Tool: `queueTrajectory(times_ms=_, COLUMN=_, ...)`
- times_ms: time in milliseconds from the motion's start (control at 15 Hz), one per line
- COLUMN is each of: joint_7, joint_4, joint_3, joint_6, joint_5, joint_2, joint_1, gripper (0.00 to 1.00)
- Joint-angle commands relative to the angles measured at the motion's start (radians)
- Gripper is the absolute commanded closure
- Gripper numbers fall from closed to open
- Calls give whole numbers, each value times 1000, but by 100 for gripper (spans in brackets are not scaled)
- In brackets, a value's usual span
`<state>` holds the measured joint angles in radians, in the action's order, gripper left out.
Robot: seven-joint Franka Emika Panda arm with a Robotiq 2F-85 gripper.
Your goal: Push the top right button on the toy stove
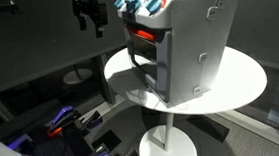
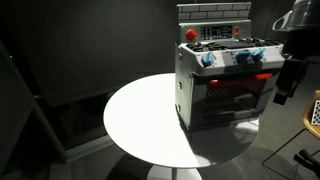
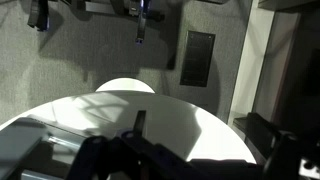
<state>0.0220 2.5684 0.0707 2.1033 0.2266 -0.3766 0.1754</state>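
The toy stove (image 1: 182, 47) is a boxy light-grey oven with a black-framed door, a red strip and blue knobs. It stands on a round white table (image 1: 242, 80). It also shows in an exterior view (image 2: 222, 85), with a red button (image 2: 191, 34) on its top and a small back panel (image 2: 215, 31) whose buttons are too small to make out. My gripper (image 1: 91, 22) hangs in the air in front of the stove's door side, apart from it, open and empty. It also shows at the picture's edge in an exterior view (image 2: 287, 82).
The wrist view shows the white tabletop (image 3: 180, 115), grey carpet and a dark floor plate (image 3: 197, 57). Dark shapes fill its lower edge. Robot base and cables (image 1: 68, 129) lie on the floor beside the table. The surroundings are dark.
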Motion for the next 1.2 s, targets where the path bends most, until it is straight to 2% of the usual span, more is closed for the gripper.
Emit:
queueTrajectory(times_ms=0, joint_7=-4, joint_4=-1, joint_3=11, joint_6=-2, joint_5=4, joint_2=0, joint_1=-12, gripper=0)
queueTrajectory(times_ms=533, joint_7=3, joint_4=-23, joint_3=11, joint_6=-1, joint_5=-8, joint_2=1, joint_1=-20, gripper=0)
queueTrajectory(times_ms=867, joint_7=17, joint_4=-97, joint_3=15, joint_6=-7, joint_5=-35, joint_2=-10, joint_1=-39, gripper=0)
queueTrajectory(times_ms=1133, joint_7=45, joint_4=-174, joint_3=25, joint_6=-12, joint_5=-99, joint_2=-14, joint_1=-62, gripper=0)
